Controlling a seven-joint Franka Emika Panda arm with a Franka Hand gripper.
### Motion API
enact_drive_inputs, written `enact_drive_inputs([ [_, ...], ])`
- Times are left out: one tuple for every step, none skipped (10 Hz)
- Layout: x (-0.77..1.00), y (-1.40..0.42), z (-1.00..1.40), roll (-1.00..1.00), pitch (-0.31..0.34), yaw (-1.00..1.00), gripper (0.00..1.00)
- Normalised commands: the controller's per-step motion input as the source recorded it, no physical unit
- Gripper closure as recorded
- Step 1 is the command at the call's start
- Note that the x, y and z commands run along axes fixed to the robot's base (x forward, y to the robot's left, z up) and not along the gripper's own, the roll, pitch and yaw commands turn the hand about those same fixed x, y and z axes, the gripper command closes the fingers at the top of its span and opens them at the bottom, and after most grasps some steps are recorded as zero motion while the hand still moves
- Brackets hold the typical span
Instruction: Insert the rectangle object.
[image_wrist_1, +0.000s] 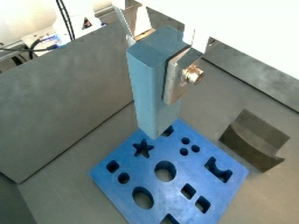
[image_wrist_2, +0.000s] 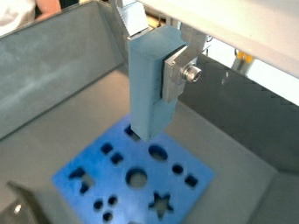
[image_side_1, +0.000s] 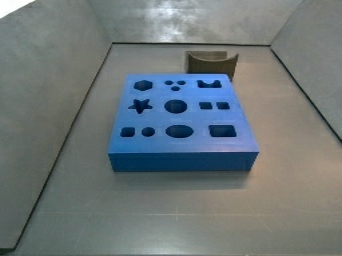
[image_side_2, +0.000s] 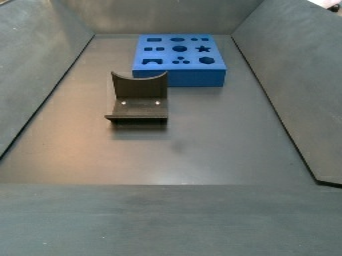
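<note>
My gripper (image_wrist_1: 159, 79) is shut on the rectangle object (image_wrist_1: 152, 92), a slim pale light-blue bar held upright; it shows in both wrist views (image_wrist_2: 149, 87). One silver finger (image_wrist_1: 179, 80) presses a side face; the other finger is hidden behind the bar. The bar's lower end hangs over the large dark-blue board (image_wrist_1: 176, 179) with shaped holes, nearer its middle than its edges. How far above the board it hangs cannot be told. In both side views the board (image_side_1: 181, 120) (image_side_2: 181, 58) lies on the floor; the gripper and bar are out of view there.
The fixture (image_side_2: 136, 98), a dark brown bracket with a curved top, stands on the floor beside the board and also shows in other views (image_side_1: 211, 62) (image_wrist_1: 254, 140). Sloping grey walls (image_side_1: 60, 60) enclose the floor on all sides.
</note>
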Motion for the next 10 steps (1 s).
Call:
enact_drive_inputs([
  [-0.82, 0.92, 0.22, 0.1, -0.244, -0.12, 1.0],
  [-0.77, 0.78, 0.13, 0.06, -0.213, -0.09, 1.0],
  [-0.59, 0.55, 0.04, 0.02, -0.175, -0.06, 1.0],
  [-0.43, 0.36, 0.02, -0.02, -0.161, -0.05, 1.0],
  [-0.31, 0.23, 0.01, -0.04, -0.15, -0.05, 1.0],
  [0.73, -0.85, -0.29, -0.1, 0.37, -0.1, 1.0],
  [0.79, -0.78, -0.29, -0.05, 0.48, -0.08, 1.0],
  [0.65, -0.52, -0.17, 0.02, 0.491, -0.02, 1.0],
  [0.31, -0.25, -0.01, 0.06, 0.36, -0.01, 1.0],
  [0.1, -0.05, 0.0, 0.0, 0.0, -0.13, 1.0],
])
